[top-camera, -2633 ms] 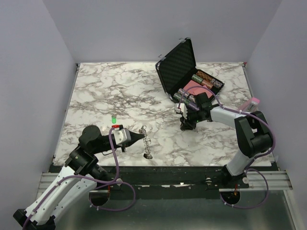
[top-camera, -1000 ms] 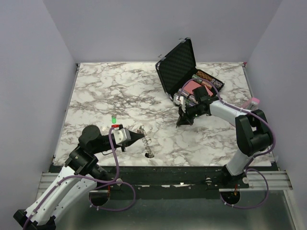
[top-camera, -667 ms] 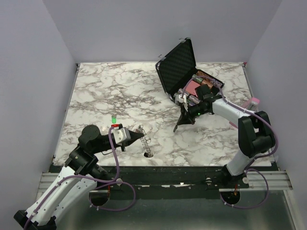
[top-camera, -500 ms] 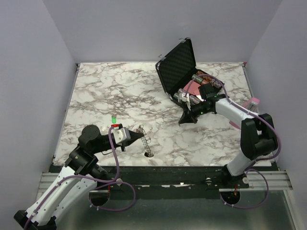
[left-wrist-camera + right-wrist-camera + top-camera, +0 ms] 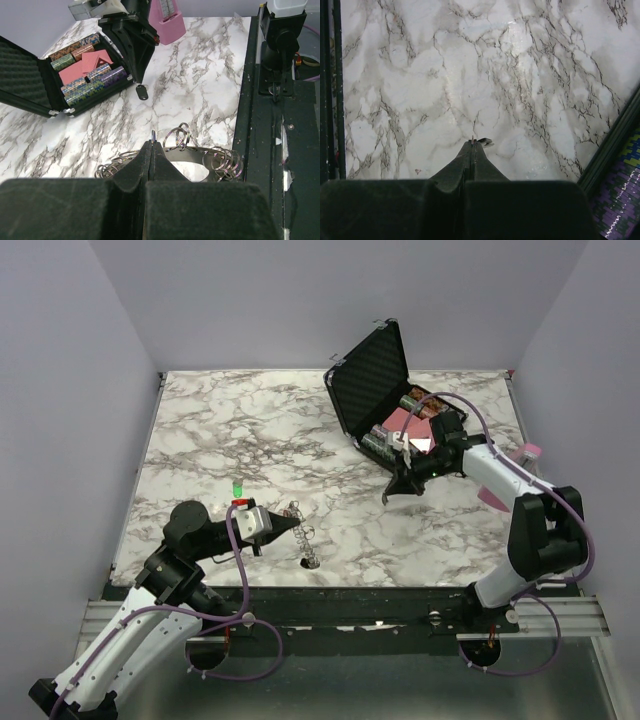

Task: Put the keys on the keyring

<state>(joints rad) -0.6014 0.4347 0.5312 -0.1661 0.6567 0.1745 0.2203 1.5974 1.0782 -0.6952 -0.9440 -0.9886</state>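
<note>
The keyring (image 5: 200, 152) is a thin silver metal strip carrying several split rings; in the top view it (image 5: 307, 542) lies near the table's front edge. My left gripper (image 5: 152, 142) is shut on one small ring of it, also seen in the top view (image 5: 297, 528). My right gripper (image 5: 392, 494) is shut on a black-headed key (image 5: 142, 91), which hangs from its tips above the marble in front of the case. In the right wrist view the gripper (image 5: 472, 142) is shut, with only a sliver of the key (image 5: 485, 142) showing. No other keys show.
An open black hard case (image 5: 372, 375) with rolls and a pink item inside stands at the back right; it also shows in the left wrist view (image 5: 30, 75). A pink object (image 5: 527, 452) stands at the right edge. A small green piece (image 5: 237, 487) lies left of the keyring.
My right gripper rose off the table with the black key and swung right, toward the case. My left gripper and the keyring stayed put.
</note>
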